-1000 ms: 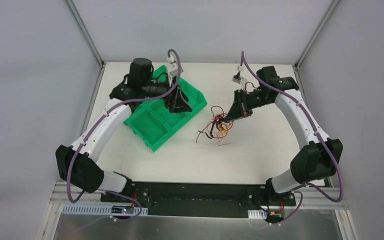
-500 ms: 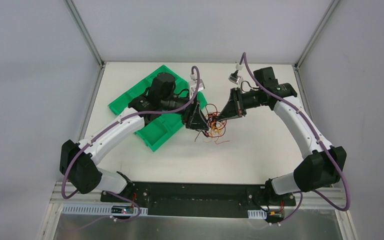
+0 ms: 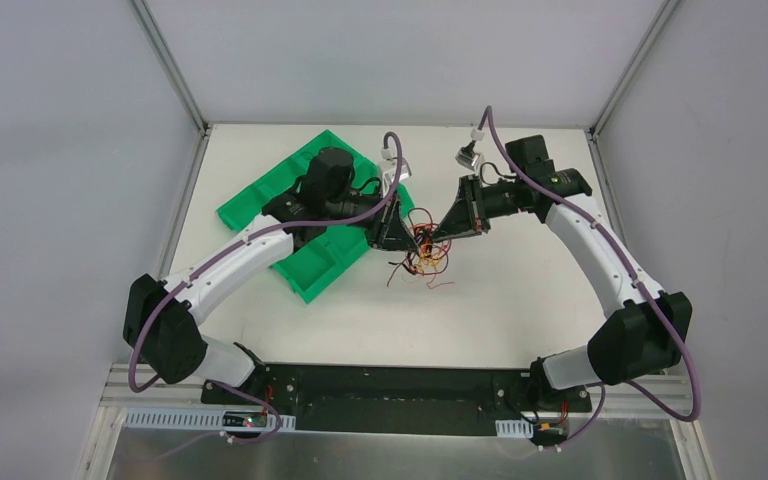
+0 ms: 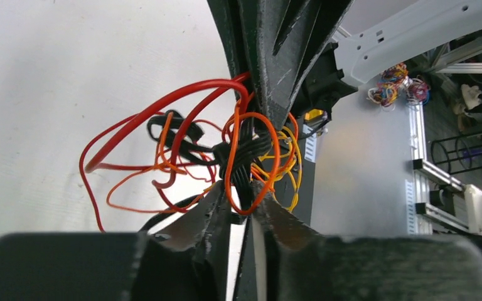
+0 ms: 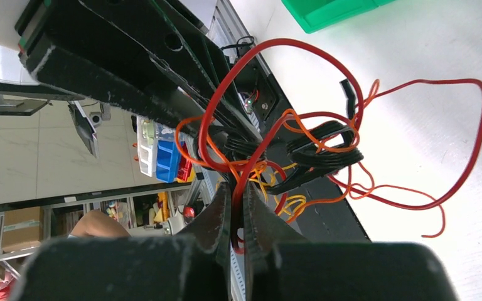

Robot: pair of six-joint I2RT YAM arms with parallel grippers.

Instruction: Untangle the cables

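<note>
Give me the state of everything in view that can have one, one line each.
cables: tangled in one clump, gripped from both sides, loose red and orange loops spilling out.
left gripper: closed on black and orange strands of the clump.
right gripper: shut on a red strand.
green bin: upright on the table, partly hidden by the left arm; the compartment that shows looks empty.
</note>
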